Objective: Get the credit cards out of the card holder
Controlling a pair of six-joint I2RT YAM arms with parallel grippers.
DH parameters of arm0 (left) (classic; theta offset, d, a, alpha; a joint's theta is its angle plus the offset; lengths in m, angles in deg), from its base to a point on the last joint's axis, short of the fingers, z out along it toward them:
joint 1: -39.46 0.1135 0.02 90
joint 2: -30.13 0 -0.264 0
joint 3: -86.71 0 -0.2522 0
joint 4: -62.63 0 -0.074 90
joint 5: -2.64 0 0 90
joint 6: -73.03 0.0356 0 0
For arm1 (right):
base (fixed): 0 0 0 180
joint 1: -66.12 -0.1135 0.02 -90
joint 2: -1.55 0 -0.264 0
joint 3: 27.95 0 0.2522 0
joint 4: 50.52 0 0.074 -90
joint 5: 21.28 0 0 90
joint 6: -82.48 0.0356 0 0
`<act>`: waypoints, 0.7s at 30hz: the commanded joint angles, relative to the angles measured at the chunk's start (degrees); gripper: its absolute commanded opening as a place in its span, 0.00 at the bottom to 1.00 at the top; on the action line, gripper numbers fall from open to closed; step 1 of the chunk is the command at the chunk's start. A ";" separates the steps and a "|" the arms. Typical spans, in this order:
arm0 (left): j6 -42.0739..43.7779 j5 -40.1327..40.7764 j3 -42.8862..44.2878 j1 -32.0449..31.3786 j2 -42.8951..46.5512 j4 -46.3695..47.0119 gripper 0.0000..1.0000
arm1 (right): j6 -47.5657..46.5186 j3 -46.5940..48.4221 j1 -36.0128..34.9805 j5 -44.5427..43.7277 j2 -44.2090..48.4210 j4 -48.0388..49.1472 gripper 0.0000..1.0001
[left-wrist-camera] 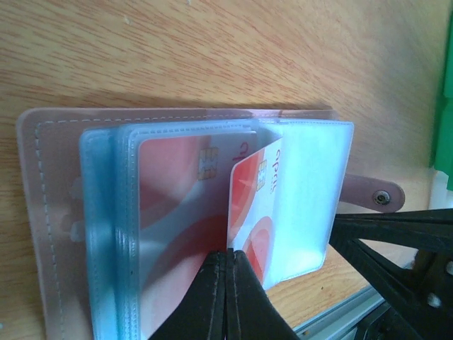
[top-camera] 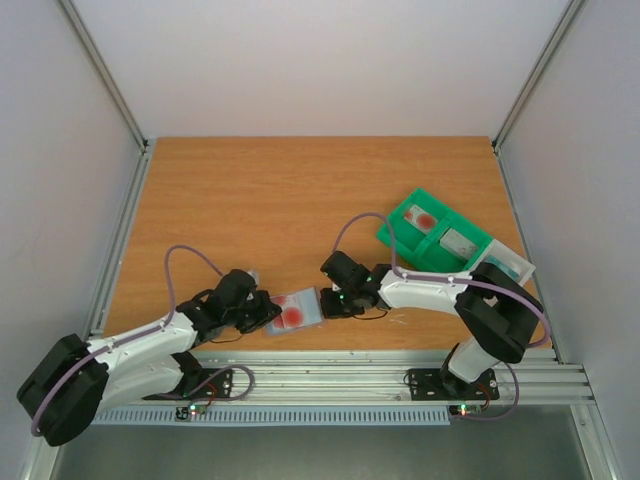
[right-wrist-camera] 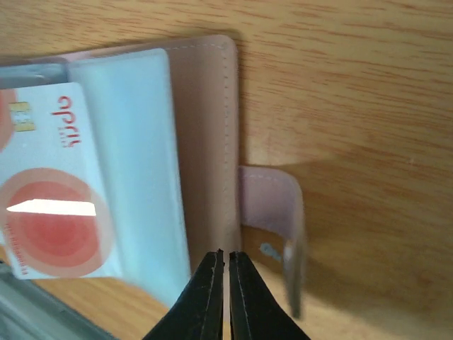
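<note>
The card holder (top-camera: 298, 310) lies open near the table's front edge, a pinkish cover (left-wrist-camera: 49, 212) with pale blue clear sleeves. A white credit card with a red round mark (left-wrist-camera: 258, 205) sticks partly out of a sleeve, and a red one shows inside the sleeve to its left. My left gripper (left-wrist-camera: 228, 256) is shut, its tips on the holder at that white card's edge; I cannot tell whether it pinches anything. My right gripper (right-wrist-camera: 226, 255) is shut with nothing between its fingers, at the holder's right cover edge (right-wrist-camera: 209, 142) beside the snap strap (right-wrist-camera: 272, 202). The white card (right-wrist-camera: 56, 212) lies left of it.
A green compartmented tray (top-camera: 385, 238) stands at the right, holding a white card with a red mark (top-camera: 425, 217) and a grey card (top-camera: 458, 241). A pale flat piece (top-camera: 505, 265) lies beside it. The metal rail (top-camera: 400, 375) runs along the table's front edge.
</note>
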 commanded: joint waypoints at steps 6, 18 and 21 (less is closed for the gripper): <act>0.98 -0.15 2.15 0.29 1.58 -0.67 0.00 | 1.85 0.42 -0.44 5.83 4.84 5.85 0.07; 0.90 -3.06 2.72 0.28 -2.60 4.16 0.03 | 1.84 5.38 -0.42 9.65 -6.05 9.38 0.04; 1.10 -3.51 3.18 0.23 -3.86 4.44 0.14 | 1.88 4.89 -0.43 9.25 -6.62 9.35 0.04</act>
